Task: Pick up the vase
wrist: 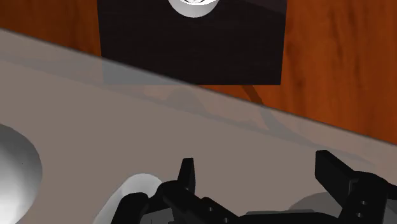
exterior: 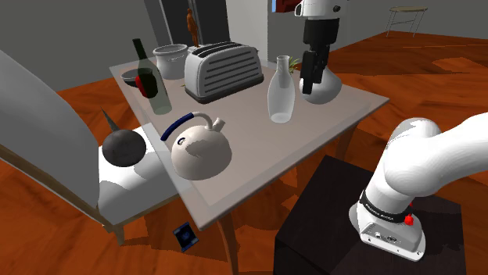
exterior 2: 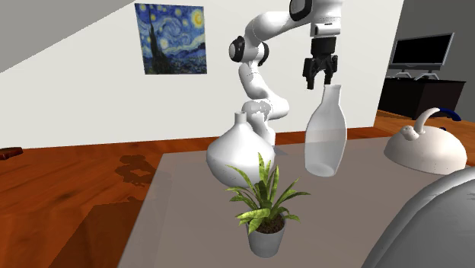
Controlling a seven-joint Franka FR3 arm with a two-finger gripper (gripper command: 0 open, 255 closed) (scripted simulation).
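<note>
Two vases stand on the grey table [exterior: 258,148]: a tall pale see-through one [exterior: 281,90] [exterior 2: 325,133] and a white round-bellied one with a narrow neck [exterior: 330,87] [exterior 2: 240,156]. My black gripper [exterior: 311,86] [exterior 2: 320,82] [wrist: 257,164] hangs open above them, holding nothing. In the second exterior view it hovers just over the tall vase's mouth. From the shoulder view it overlaps the white vase. In the wrist view a pale round base [wrist: 143,188] lies just outside one finger, and a white rounded belly [wrist: 13,172] sits farther out.
A toaster [exterior: 223,70], a white kettle [exterior: 199,152], a dark bottle [exterior: 148,78], a pot [exterior: 170,58] and a small potted plant [exterior 2: 265,209] share the table. The table's edge and the black stand [wrist: 191,44] lie beyond the fingers.
</note>
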